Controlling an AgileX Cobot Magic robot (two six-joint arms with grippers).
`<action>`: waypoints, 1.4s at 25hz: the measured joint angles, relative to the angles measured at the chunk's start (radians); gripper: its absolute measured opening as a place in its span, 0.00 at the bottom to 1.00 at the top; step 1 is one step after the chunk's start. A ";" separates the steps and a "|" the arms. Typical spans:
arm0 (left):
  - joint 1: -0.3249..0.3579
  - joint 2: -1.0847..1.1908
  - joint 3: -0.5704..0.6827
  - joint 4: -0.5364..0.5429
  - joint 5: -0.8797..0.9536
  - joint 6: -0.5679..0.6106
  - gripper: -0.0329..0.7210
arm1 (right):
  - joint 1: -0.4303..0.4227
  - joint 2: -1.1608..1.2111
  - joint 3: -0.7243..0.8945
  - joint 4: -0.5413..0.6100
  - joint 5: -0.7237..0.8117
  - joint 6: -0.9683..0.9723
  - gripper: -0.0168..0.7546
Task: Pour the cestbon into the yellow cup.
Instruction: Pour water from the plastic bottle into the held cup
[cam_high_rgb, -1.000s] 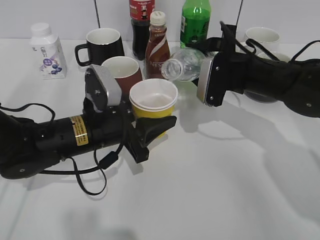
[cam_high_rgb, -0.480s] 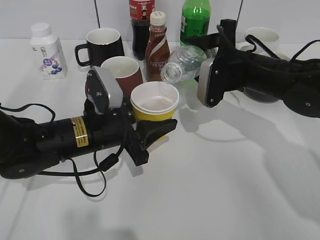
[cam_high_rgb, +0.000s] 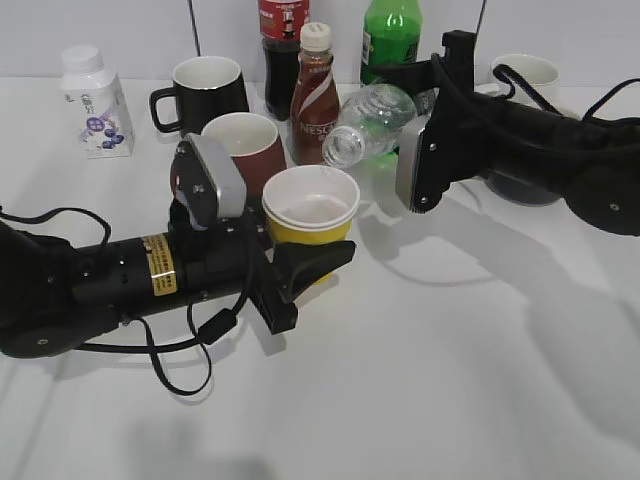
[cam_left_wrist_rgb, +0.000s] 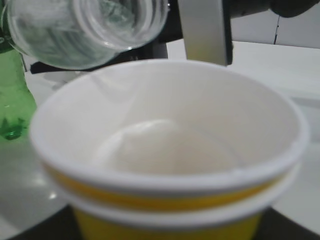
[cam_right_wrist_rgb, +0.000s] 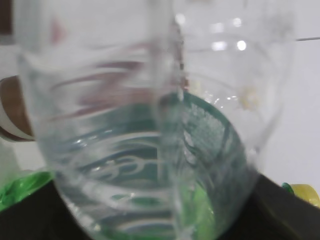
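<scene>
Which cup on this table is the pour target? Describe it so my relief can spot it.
Start at the left gripper near the table's middle. The yellow cup sits in it, just in front of the dark red mug. It is a handleless cup, yellow outside, white rim and inside.

clear ribbed cestbon (cam_right_wrist_rgb: 150, 125) filling the frame (very close, blurred), dark green label showing through

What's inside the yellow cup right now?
The yellow cup shows only its white inside and bottom; no water is discernible. The cestbon's open mouth is tilted toward it. Its outer base is hidden by the left gripper.
</scene>
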 joint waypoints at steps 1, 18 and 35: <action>0.000 0.000 0.000 0.001 0.000 0.000 0.53 | 0.000 0.000 0.000 0.005 -0.005 -0.011 0.63; 0.000 0.000 0.000 0.002 0.000 -0.002 0.53 | 0.000 0.000 0.000 0.027 -0.068 -0.052 0.63; 0.000 0.000 0.000 0.006 -0.001 -0.002 0.53 | 0.000 0.000 0.000 0.027 -0.108 -0.109 0.63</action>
